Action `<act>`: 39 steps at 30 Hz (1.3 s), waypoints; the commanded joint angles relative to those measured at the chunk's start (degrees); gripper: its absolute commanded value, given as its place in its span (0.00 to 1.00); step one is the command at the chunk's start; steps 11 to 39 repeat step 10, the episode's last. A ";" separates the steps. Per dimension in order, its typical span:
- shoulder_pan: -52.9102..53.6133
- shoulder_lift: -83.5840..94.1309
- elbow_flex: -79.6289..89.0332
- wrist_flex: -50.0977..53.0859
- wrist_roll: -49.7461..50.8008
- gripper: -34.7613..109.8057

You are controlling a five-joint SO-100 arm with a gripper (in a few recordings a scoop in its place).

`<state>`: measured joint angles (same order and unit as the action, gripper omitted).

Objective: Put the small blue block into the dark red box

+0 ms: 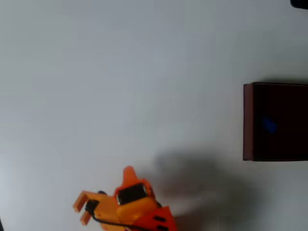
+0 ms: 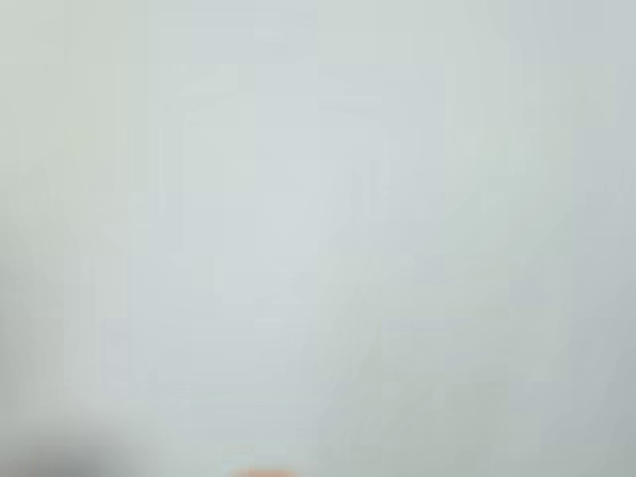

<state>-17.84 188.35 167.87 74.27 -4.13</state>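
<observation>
The dark red box point(image 1: 248, 120) stands at the right edge of the overhead view, partly cut off by the frame. On its nearly black floor lies the small blue block point(image 1: 269, 126), a blurred blue spot left of the middle. My orange gripper point(image 1: 129, 173) hovers low at the bottom of the overhead view, far left of the box and apart from the block. The picture is too blurred to show how its jaws stand, and nothing shows in them. In the wrist view a sliver of orange fingertip point(image 2: 263, 473) pokes in at the bottom edge over bare white table.
A white table point(image 1: 120, 72) spreads across both views. The arm's soft shadow point(image 1: 202, 183) falls between the gripper and the box. A small dark object point(image 1: 299, 3) sits at the top right corner.
</observation>
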 commanded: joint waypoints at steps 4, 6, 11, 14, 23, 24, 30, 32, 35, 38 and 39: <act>-1.32 3.96 3.60 3.16 -0.26 0.24; -1.32 3.96 4.04 2.99 -0.18 0.24; -1.41 3.96 4.22 2.90 -0.18 0.24; -1.41 3.96 4.22 2.90 -0.18 0.24; -1.41 3.96 4.22 2.90 -0.18 0.24; -1.41 3.96 4.22 2.90 -0.18 0.24; -1.41 3.96 4.22 2.90 -0.18 0.24; -1.41 3.96 4.22 2.90 -0.18 0.24; -1.41 3.96 4.22 2.90 -0.18 0.24; -1.41 3.96 4.22 2.90 -0.18 0.24; -1.41 3.96 4.22 2.90 -0.18 0.24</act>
